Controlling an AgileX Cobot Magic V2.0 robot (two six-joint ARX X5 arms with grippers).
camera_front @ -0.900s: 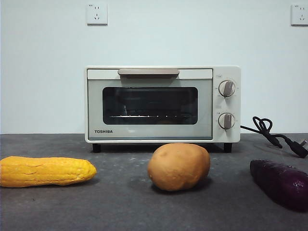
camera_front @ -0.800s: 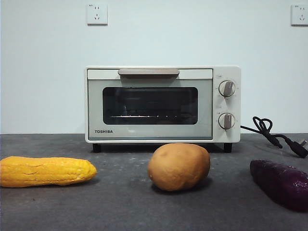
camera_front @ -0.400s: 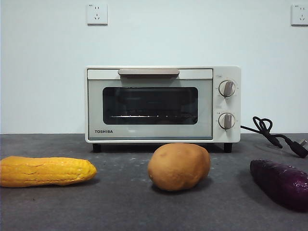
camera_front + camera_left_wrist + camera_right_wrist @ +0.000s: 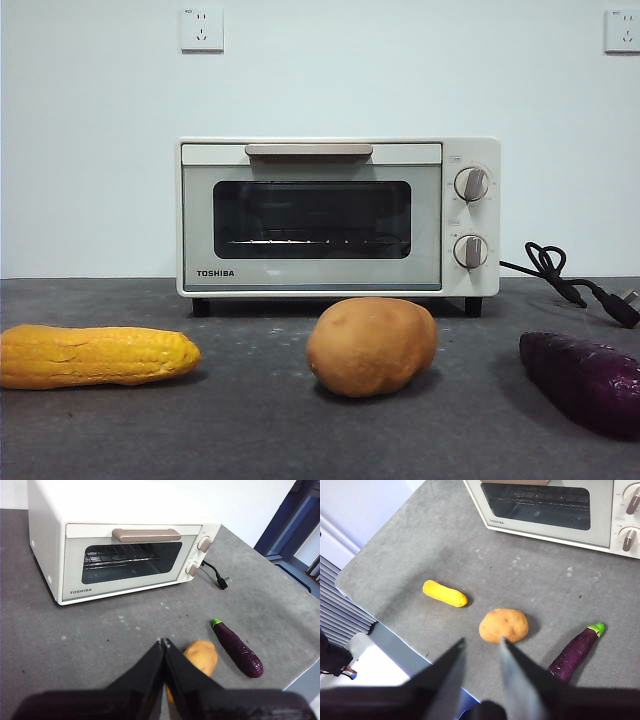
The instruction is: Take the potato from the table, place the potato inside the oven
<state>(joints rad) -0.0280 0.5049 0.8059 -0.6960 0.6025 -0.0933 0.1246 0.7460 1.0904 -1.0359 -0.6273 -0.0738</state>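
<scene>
The potato (image 4: 371, 346) sits on the tabletop (image 4: 250, 420) just in front of the oven (image 4: 338, 217), between a corn cob (image 4: 97, 355) and a purple eggplant (image 4: 585, 378). The oven door is shut, so it would have to be opened before anything goes inside. The right gripper (image 4: 481, 642) hangs high above the tabletop with its fingers just starting to open, not yet lined up for a grasp. The left gripper (image 4: 164, 643) waits above the tabletop, fingers pressed together and holding nothing, facing the oven's handle (image 4: 146, 534).
</scene>
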